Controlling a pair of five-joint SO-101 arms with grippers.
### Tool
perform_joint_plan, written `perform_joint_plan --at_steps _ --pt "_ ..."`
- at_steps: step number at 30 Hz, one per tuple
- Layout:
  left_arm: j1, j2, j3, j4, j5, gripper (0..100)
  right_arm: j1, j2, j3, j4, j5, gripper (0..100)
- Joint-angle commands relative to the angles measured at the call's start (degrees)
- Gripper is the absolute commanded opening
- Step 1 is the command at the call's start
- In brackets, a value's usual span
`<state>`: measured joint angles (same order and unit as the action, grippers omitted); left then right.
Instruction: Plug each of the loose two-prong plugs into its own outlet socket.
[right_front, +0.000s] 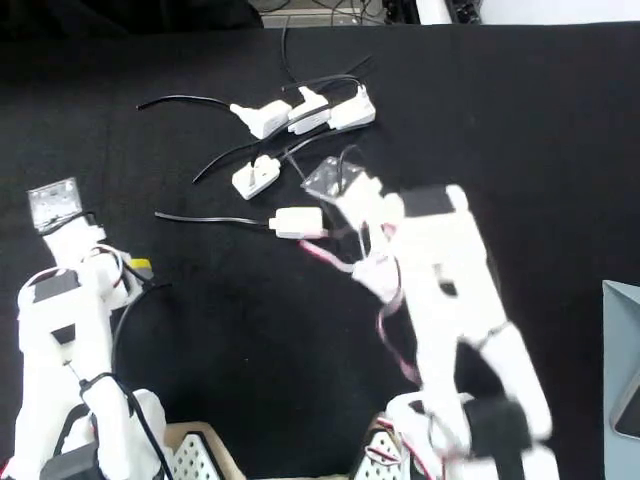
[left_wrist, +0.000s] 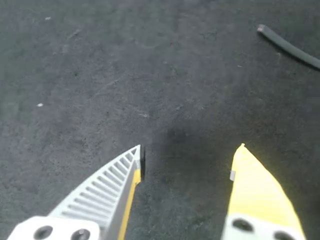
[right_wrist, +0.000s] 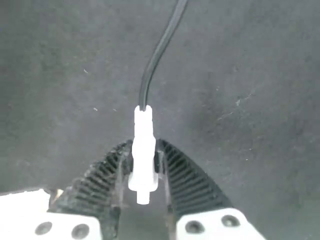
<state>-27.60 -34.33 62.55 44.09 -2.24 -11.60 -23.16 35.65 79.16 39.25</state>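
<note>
Several white plug and socket pieces with black cords lie on the black table: three in a row at the back, one block nearer, and another block whose cord runs left. My right gripper stands just right of these two blocks. In the right wrist view it is shut on a slim white plug whose black cord leads away over the cloth. At the far left, my left gripper hangs open over bare cloth, holding nothing, with a loose cord end beyond it.
A grey-blue object sits at the right edge of the table. The arms' bases and wiring take up the near edge. Bare black cloth spreads between the two arms and along the right side.
</note>
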Motion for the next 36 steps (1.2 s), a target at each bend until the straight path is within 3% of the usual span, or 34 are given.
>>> perform_joint_plan --at_steps 1,7,15,28,36 --pt "3.30 -2.02 -0.48 -0.26 -0.62 29 -5.01 -13.14 4.70 -2.37 -3.96 1.1" --pt "6.29 -13.19 -0.31 0.97 -0.09 29 -12.22 -24.22 11.38 -9.58 -10.02 1.1" --pt "20.35 -32.18 -0.22 4.48 7.47 29 -21.27 -27.12 16.75 -17.76 -11.60 1.1" --pt "39.25 -33.85 1.89 4.66 11.96 29 -26.46 -27.21 18.68 -21.98 -14.33 1.1" --pt "46.11 -37.63 1.01 11.08 11.52 29 -26.81 -27.21 19.03 -21.98 -14.42 1.1"
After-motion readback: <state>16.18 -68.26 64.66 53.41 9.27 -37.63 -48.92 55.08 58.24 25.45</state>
